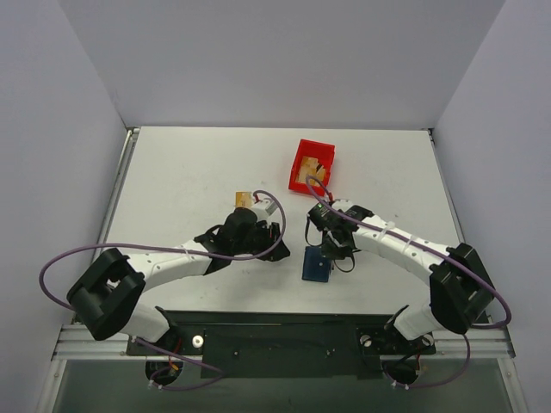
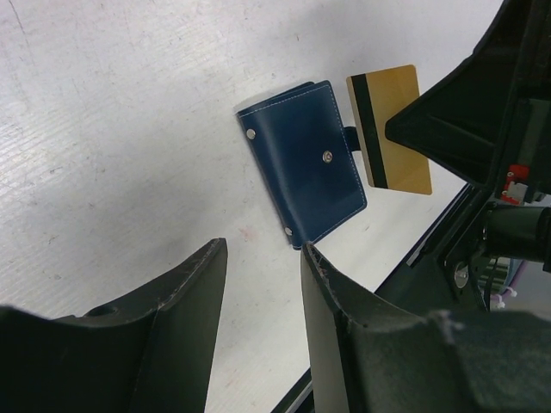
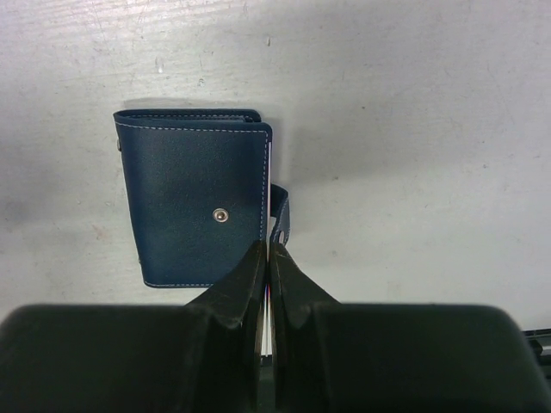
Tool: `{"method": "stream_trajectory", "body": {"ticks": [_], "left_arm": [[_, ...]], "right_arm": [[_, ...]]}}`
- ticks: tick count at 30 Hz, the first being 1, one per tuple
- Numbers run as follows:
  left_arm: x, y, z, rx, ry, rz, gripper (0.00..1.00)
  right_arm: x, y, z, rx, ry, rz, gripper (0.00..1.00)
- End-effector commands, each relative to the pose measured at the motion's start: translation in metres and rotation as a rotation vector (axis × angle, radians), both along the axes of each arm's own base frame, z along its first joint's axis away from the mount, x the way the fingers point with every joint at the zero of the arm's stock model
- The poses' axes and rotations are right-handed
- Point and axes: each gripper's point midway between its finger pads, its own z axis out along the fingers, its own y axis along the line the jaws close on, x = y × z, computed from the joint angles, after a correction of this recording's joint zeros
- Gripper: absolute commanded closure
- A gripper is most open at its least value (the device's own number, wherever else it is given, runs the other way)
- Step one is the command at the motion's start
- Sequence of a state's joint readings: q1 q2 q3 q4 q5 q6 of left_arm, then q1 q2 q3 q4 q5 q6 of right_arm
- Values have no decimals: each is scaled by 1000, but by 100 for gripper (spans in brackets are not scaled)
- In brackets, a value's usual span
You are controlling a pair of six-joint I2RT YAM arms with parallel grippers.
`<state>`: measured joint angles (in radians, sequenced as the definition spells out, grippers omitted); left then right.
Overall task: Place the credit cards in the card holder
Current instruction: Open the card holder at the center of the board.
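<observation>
**Top external view.** The card holder [image 1: 316,265] lies closed and flat on the white table [image 1: 189,172], close to the front edge and just right of centre. The right gripper [image 1: 331,251] stands over its right side. The left gripper [image 1: 269,236] is near it on the left, not touching. The red bin [image 1: 312,165] sits behind, well apart. A tan patch inside it may be a second card, but this cannot be confirmed. Open table lies to the left and behind the holder, and little room remains toward the front edge.

**Left wrist view.** The left gripper [image 2: 263,284] has its fingers parted with nothing between them. The striped credit card [image 2: 389,129] hangs just beyond the holder's far side, pinched at one edge by the right gripper.

**Right wrist view.** The right gripper [image 3: 269,275] is clamped tight on the card, which shows only as a thin pale edge. The strap tab [image 3: 281,219] juts from the holder's opening side, just beside the fingertips.

**Assessment.** The card is judged light, stiff and slick, so it is liable to pivot in an edge pinch. The holder is judged soft and light and likely to slide if pushed. It is best pinned down and taken at the flap edge.
</observation>
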<state>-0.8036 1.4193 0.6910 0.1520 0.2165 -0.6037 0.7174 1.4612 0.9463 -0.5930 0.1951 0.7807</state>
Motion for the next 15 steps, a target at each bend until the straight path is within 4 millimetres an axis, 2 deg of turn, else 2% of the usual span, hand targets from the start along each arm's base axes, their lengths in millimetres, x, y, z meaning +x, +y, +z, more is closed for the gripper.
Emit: {"method": "stream_trajectory", "body": {"ticks": [1, 4, 7, 15], "left_arm": [[5, -17, 16, -26, -40, -35, 51], [5, -20, 16, -25, -42, -38, 51], [5, -21, 14, -16, -39, -37, 51], [6, -20, 11, 2, -38, -33, 51]], "right_arm": [[-4, -15, 11, -25, -10, -16, 100], [-6, -19, 7, -16, 0, -23, 100], [-6, -12, 2, 45, 0, 1, 100], [-13, -10, -18, 147, 29, -20, 100]]}}
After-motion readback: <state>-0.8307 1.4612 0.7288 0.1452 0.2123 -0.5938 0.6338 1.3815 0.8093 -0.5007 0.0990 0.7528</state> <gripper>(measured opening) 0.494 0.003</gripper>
